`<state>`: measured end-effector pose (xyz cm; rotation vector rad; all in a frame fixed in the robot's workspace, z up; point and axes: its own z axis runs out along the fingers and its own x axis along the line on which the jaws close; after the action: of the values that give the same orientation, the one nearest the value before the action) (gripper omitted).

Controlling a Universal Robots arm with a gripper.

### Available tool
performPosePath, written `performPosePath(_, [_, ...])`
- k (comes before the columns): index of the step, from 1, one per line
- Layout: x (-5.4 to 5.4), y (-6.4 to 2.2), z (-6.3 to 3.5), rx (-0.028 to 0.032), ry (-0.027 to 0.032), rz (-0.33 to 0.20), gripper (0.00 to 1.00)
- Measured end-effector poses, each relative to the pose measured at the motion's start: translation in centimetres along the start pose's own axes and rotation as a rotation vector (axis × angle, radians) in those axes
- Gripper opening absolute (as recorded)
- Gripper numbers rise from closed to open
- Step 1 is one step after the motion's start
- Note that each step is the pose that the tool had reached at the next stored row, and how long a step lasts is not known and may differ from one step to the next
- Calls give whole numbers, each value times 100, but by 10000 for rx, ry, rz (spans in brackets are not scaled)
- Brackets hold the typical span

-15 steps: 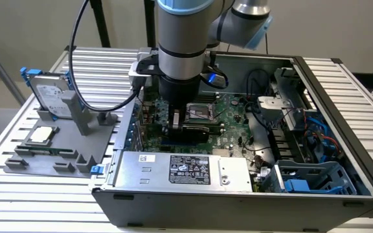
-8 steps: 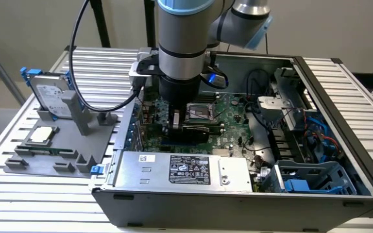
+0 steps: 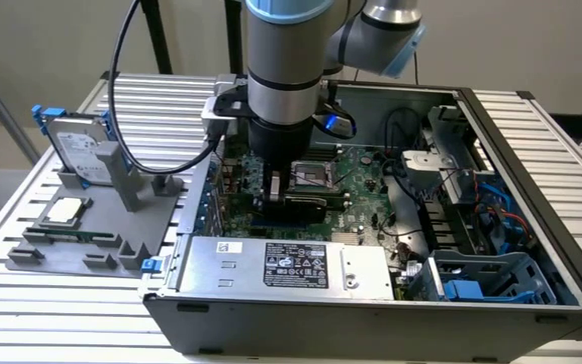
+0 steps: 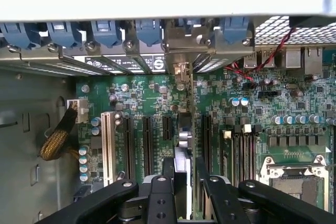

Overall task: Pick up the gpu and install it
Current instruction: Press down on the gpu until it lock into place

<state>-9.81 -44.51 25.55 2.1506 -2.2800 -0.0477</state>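
Observation:
My gripper point(image 3: 289, 196) is down inside the open computer case point(image 3: 533, 152), just over the green motherboard point(image 3: 362, 171). It is shut on the gpu point(image 4: 183, 140), which the wrist view shows edge-on as a thin upright card between the two black fingers point(image 4: 168, 170). The card's silver bracket end point(image 4: 180, 71) reaches the case's rear slot wall, in line with the black expansion slots point(image 4: 147, 142). In the exterior view the gpu point(image 3: 309, 203) is a dark slab under the wrist. Whether its edge sits in a slot is hidden.
A grey fixture point(image 3: 119, 250) at the exterior view's left holds a silver hard drive point(image 3: 81, 152) with a blue frame, a processor chip point(image 3: 64, 211) and a memory stick point(image 3: 69, 233). The power supply point(image 3: 291, 265) lines the near wall. The CPU socket point(image 4: 294, 182), blue slot latches point(image 4: 107, 31) and cables point(image 3: 493, 205) crowd the case.

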Motion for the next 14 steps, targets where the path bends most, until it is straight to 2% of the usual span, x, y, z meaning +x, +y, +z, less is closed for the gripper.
performPosePath(14, [-8,2,56,-6,1,2,0])
